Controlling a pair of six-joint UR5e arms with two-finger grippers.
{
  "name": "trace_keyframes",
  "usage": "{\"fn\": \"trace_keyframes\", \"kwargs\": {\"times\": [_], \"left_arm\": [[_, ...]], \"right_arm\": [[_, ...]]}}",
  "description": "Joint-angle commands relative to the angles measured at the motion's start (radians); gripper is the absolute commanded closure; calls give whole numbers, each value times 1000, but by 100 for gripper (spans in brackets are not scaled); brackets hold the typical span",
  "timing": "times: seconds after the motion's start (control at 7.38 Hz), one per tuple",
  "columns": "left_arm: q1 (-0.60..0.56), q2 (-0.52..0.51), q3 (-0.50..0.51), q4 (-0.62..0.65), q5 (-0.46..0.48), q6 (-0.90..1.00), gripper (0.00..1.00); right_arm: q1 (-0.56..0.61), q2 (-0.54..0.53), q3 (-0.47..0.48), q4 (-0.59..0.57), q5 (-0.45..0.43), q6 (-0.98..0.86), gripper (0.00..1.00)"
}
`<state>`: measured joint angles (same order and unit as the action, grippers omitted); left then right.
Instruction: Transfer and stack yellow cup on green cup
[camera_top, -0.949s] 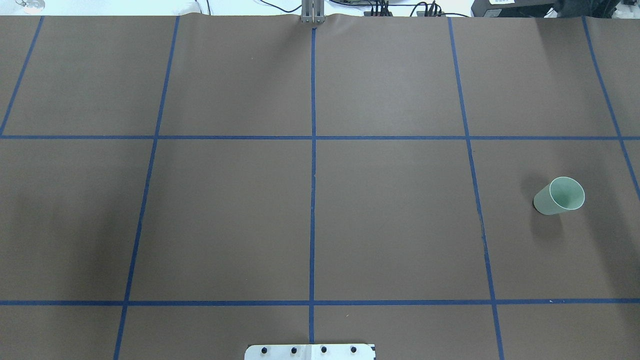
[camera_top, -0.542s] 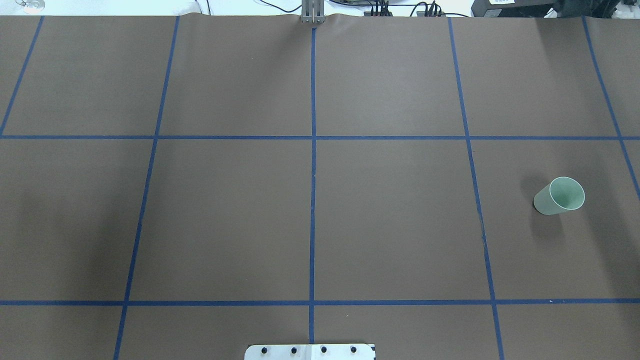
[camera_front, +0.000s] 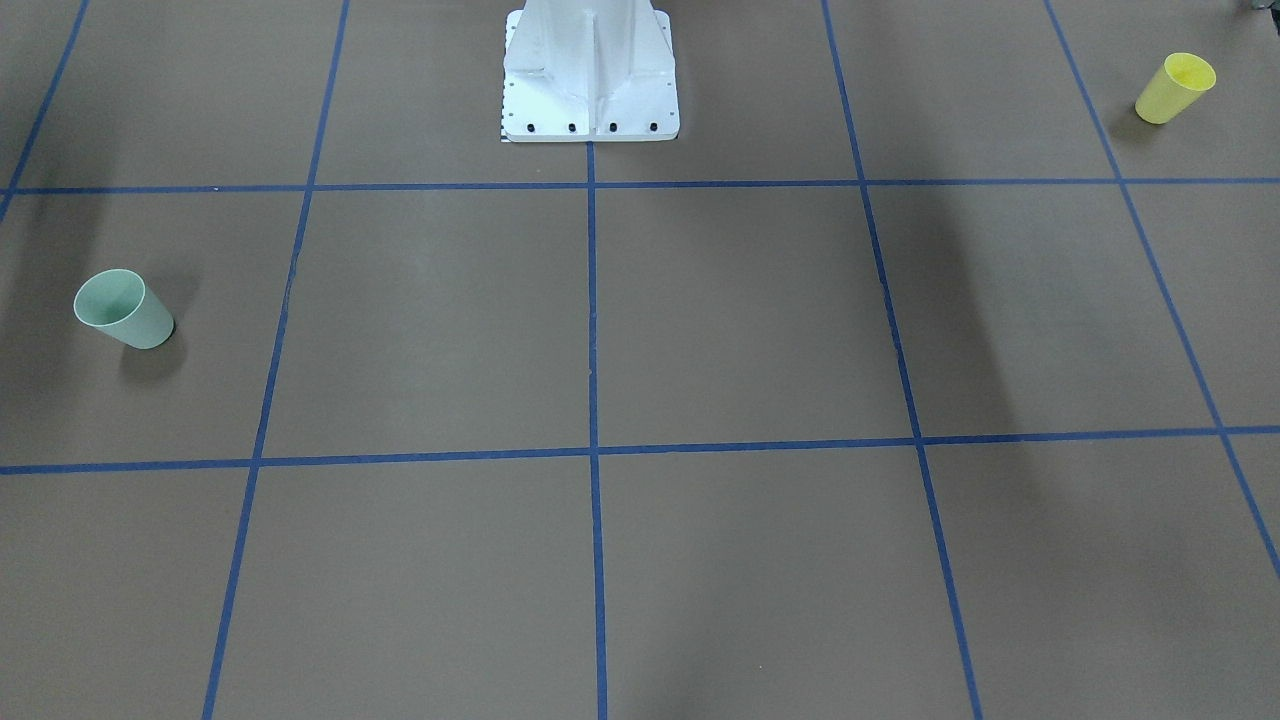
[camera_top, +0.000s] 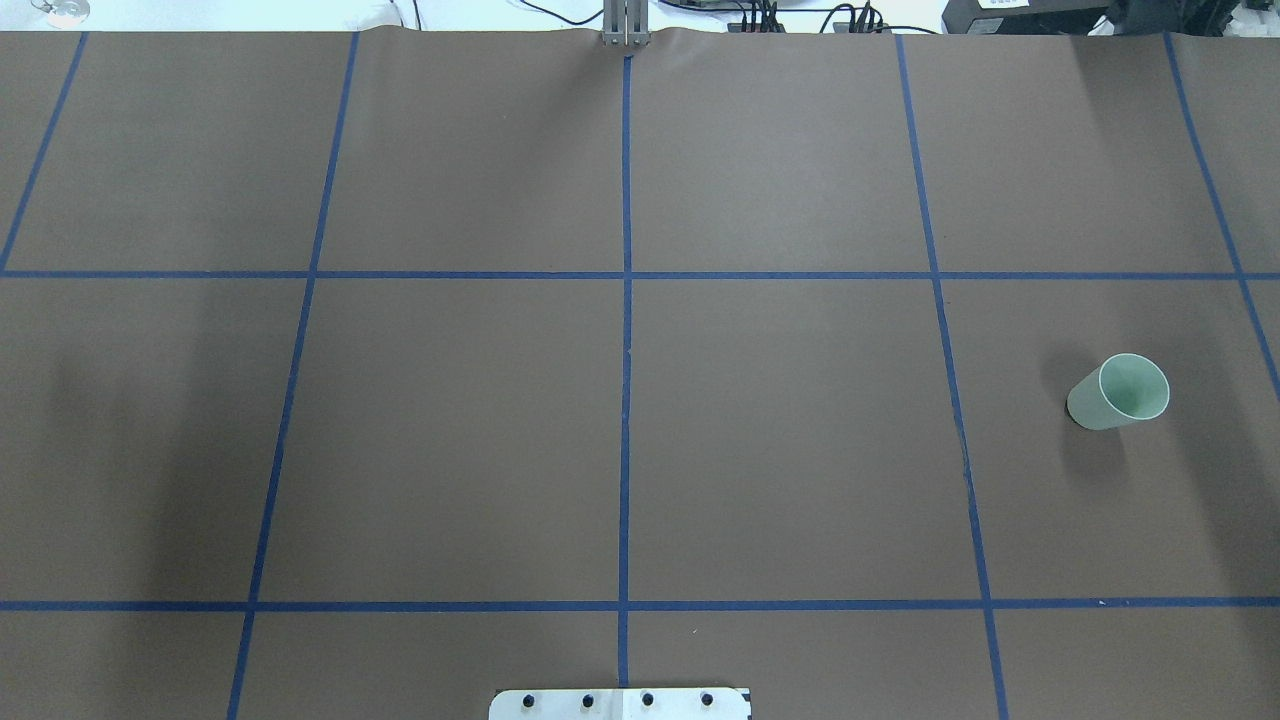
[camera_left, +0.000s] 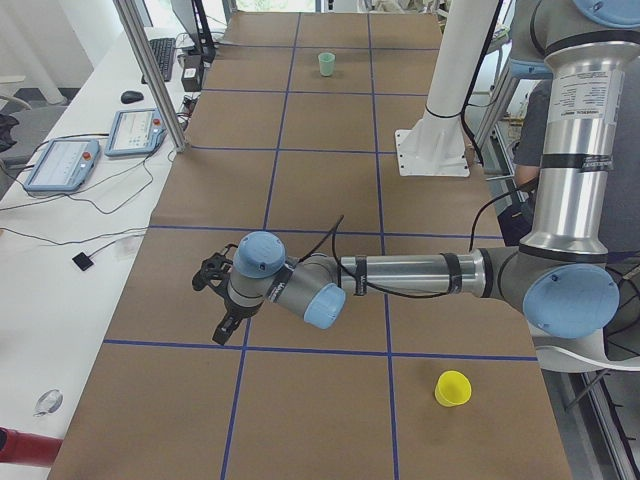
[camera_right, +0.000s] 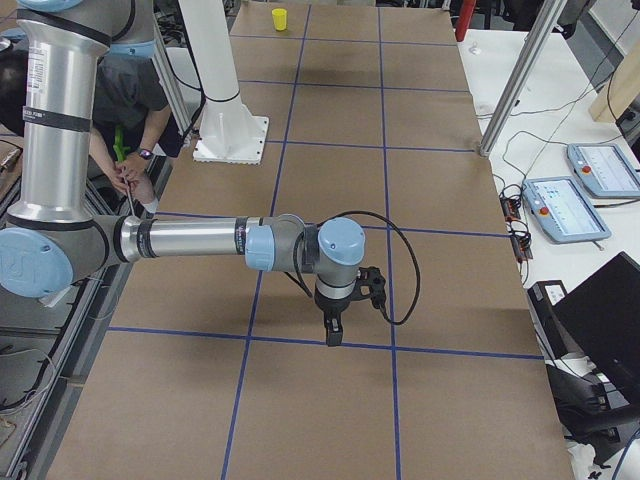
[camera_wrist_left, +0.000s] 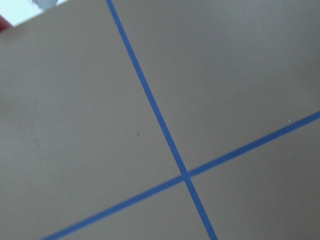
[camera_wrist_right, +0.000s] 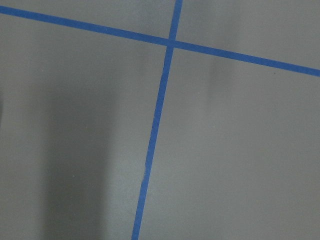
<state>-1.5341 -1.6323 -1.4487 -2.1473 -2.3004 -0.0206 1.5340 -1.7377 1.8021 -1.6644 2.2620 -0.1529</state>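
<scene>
Overhead exterior showed the green cup (camera_top: 1118, 392) standing upright, mouth up, at the right middle of the frame on the brown table (camera_top: 780, 430), in the grid square just right of a blue tape line (camera_top: 950, 400).

Seen from the front-facing camera, the same green cup (camera_front: 125, 310) sat at the far left middle. The yellow cup (camera_front: 1175, 88) stood upright in the upper right corner, and the white pedestal (camera_front: 590, 70) rose at top centre. The two cups were well apart, at opposite ends of the table.

From the left side, the left gripper (camera_left: 221, 336) hung at the left centre of the frame with its fingers pointing down, well above the paper near a tape line. How far its jaws were parted could not be told from this angle. The yellow cup (camera_left: 452, 388) stood well apart from it at the lower right, and the green cup (camera_left: 326, 64) was small at the top centre.

From the right side, the right gripper (camera_right: 335, 338) pointed down at the centre of the frame, well above a tape line. Its opening likewise could not be judged. The yellow cup (camera_right: 279, 18) stood far off at the top.

Both wrist cameras showed only brown paper and crossing blue tape, apart from a bit of white and red in the top left corner of the left one.
</scene>
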Motion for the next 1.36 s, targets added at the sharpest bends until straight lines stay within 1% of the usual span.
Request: {"fn": "trace_keyframes", "kwargs": {"times": [0.0,0.14,0.41,0.54,0.68,0.81,0.95,1.08,1.22], "left_arm": [[3,-43,28,-9,-21,-216,0],[5,-58,28,-19,-21,-214,0],[28,-67,25,-174,-11,-213,0],[43,-99,18,-186,-10,-211,0],[45,-115,16,-225,28,-214,0],[54,-126,-19,-224,133,-220,0],[66,-120,-22,-215,232,-225,0],[68,-107,-22,-192,304,-229,0],[68,-87,-22,-183,403,-275,0]], "right_arm": [[0,0,3,0,-1,1,0],[0,0,9,2,2,3,0],[0,10,10,2,4,1,0],[0,10,10,2,7,-4,0],[0,9,10,2,10,-5,0],[0,9,3,2,8,-5,0],[0,10,3,2,5,-7,0],[0,1,-1,0,7,-5,0],[0,-2,0,0,10,-4,0]]}}
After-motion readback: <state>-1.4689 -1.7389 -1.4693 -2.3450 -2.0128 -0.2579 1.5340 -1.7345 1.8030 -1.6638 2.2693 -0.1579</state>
